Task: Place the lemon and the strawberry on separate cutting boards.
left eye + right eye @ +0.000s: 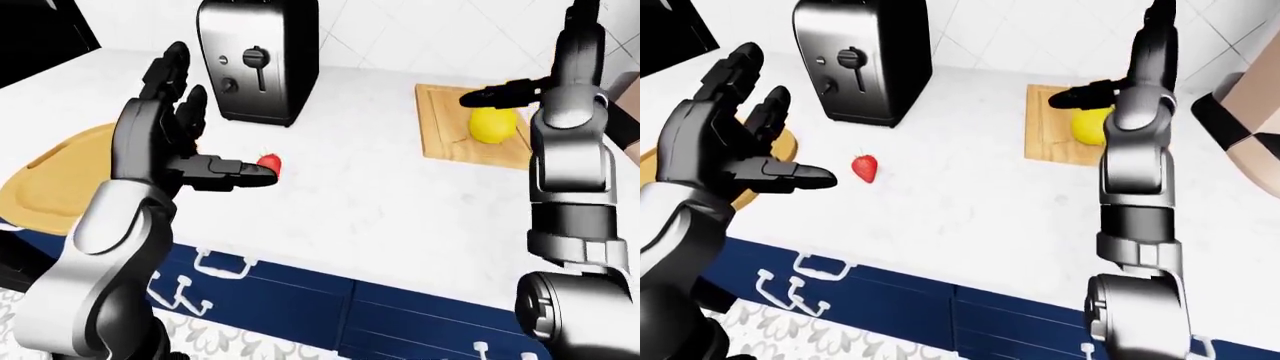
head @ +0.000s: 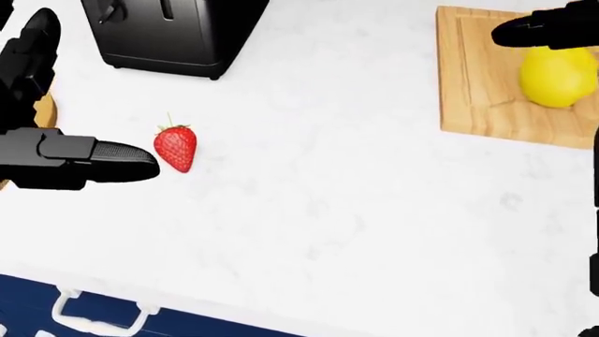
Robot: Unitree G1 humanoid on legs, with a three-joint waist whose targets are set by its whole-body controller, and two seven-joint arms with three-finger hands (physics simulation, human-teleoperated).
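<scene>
The lemon lies on the rectangular cutting board, both hands spread and empty.

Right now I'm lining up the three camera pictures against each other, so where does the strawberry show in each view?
Left-eye view: the strawberry lies left of centre, partly hidden behind the left hand.
Head view: left of centre, just right of the hand's thumb.
Right-eye view: left of centre, right of the hand.
Shared landmark: the toaster, above the strawberry in every view.
</scene>
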